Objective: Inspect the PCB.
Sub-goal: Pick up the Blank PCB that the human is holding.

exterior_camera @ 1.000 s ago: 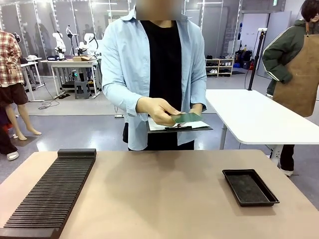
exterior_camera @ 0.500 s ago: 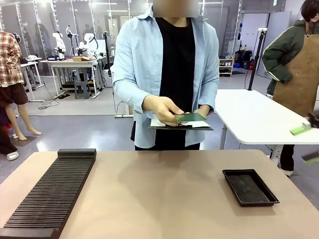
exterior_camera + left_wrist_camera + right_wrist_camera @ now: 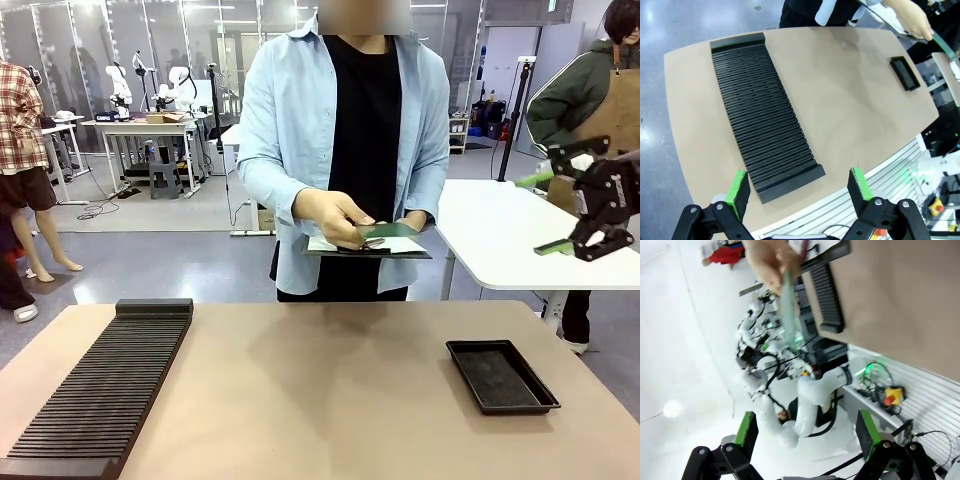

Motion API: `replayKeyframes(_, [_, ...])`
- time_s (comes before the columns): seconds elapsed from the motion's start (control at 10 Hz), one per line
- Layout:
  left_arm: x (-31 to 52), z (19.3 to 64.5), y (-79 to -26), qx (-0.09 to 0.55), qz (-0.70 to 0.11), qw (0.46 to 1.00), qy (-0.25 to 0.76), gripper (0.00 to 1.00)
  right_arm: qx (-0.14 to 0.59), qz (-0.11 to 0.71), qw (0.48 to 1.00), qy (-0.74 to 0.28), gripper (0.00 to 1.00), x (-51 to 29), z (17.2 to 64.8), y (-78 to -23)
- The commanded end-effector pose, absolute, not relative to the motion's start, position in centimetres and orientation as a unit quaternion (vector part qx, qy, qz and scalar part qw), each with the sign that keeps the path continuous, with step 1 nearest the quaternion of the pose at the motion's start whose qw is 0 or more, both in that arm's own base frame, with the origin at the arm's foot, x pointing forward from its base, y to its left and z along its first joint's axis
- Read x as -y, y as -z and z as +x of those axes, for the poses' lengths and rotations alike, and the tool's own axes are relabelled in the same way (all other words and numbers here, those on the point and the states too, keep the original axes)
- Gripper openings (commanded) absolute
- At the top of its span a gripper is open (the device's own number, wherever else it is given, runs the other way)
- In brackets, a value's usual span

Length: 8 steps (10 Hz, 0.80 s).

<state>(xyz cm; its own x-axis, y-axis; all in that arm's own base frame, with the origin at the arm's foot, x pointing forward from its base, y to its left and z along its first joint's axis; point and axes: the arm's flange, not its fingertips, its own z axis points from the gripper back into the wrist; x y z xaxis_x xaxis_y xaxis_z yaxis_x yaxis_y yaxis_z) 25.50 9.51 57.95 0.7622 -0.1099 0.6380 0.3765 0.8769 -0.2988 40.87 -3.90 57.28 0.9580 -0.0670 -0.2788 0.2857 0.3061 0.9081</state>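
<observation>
Table (image 3: pixel 330 400): the middle band between slotted rack (image 3: pixel 100 390) and tray (image 3: pixel 500 375) is bare from near edge to far edge. The rack fills the left side; the tray lies near the right edge. Above and beyond the far edge at centre, the person's hand (image 3: pixel 330 215), clipboard (image 3: pixel 410 250) and PCB (image 3: pixel 392 231) block the air. The right gripper (image 3: pixel 542 214) hangs high at the right, jaws wide

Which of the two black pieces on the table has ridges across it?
The long rack on the robot's left side; the small shallow tray on the right has a plain flat floor.
</observation>
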Motion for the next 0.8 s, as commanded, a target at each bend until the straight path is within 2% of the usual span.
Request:
replayKeyframes(0.0, [-9.4,25.3,-57.9,0.316,-0.203,0.919,0.124,1.00,-0.140,0.607,0.774,0.111,1.00,2.3,42.4,-56.7])
replayKeyframes(0.4, [-9.4,25.3,-57.9,0.316,-0.203,0.919,0.124,1.00,-0.204,0.651,0.729,0.057,1.00,-3.2,43.5,-54.5])
replayKeyframes(0.7, [-9.4,25.3,-57.9,0.316,-0.203,0.919,0.124,1.00,-0.237,0.656,0.715,0.041,1.00,-5.6,43.8,-52.7])
